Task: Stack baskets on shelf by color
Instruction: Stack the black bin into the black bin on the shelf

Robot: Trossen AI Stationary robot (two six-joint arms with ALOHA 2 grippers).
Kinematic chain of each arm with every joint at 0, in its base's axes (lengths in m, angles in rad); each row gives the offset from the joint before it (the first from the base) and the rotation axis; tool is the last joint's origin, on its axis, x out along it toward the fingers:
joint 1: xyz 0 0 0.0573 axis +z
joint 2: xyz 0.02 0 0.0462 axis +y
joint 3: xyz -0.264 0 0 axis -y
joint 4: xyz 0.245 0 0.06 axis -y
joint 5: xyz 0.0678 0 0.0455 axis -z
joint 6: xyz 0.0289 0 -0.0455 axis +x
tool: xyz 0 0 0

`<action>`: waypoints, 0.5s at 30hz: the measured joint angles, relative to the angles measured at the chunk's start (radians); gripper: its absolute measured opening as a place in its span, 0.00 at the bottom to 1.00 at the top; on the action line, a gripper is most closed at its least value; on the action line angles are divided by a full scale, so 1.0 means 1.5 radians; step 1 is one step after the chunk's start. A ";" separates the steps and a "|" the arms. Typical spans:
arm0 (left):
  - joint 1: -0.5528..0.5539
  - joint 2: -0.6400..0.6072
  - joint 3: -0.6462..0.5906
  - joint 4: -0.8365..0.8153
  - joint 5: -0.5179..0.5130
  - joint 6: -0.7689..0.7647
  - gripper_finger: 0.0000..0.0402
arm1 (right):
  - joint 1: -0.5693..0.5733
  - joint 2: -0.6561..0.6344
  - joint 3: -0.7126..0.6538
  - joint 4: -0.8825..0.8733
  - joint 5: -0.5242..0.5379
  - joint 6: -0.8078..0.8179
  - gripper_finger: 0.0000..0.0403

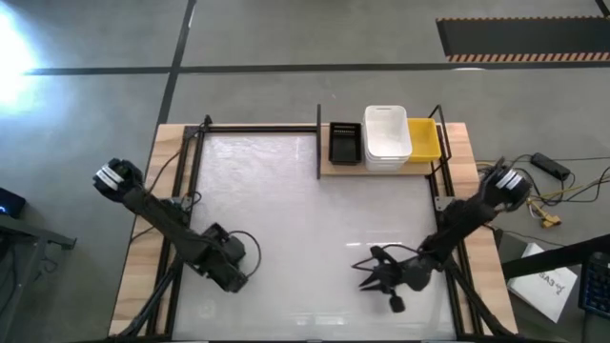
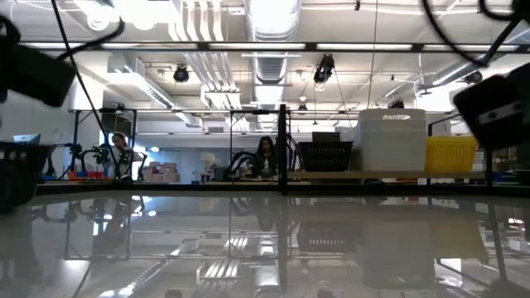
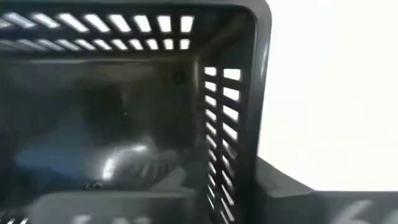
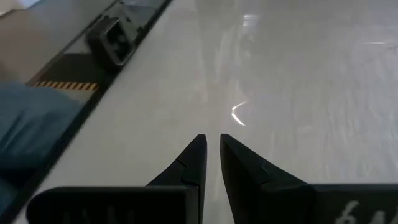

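Left gripper (image 1: 227, 265) fingers seemingly clamped on black basket (image 3: 124, 112), right gripper (image 4: 211, 155) fingers near-closed, empty, shelf (image 1: 381, 168) well apart.

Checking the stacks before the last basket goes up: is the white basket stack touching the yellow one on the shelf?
Touching, it seems: in the high view the white stack overlaps the yellow stack with no gap between them.

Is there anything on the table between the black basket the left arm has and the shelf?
Nothing visible. The black basket at the left gripper has bare white tabletop between it and the shelf, where another black basket already sits.
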 joint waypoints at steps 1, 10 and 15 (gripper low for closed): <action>0.002 0.013 0.022 -0.002 -0.002 0.021 0.06 | 0.010 -0.023 0.000 -0.030 0.000 0.000 0.09; 0.103 0.214 0.332 -0.005 -0.027 0.355 0.00 | 0.112 -0.189 -0.002 -0.362 0.098 0.112 0.09; 0.187 0.335 0.560 -0.030 -0.028 0.622 0.00 | 0.182 -0.207 -0.021 -0.437 0.197 0.225 0.09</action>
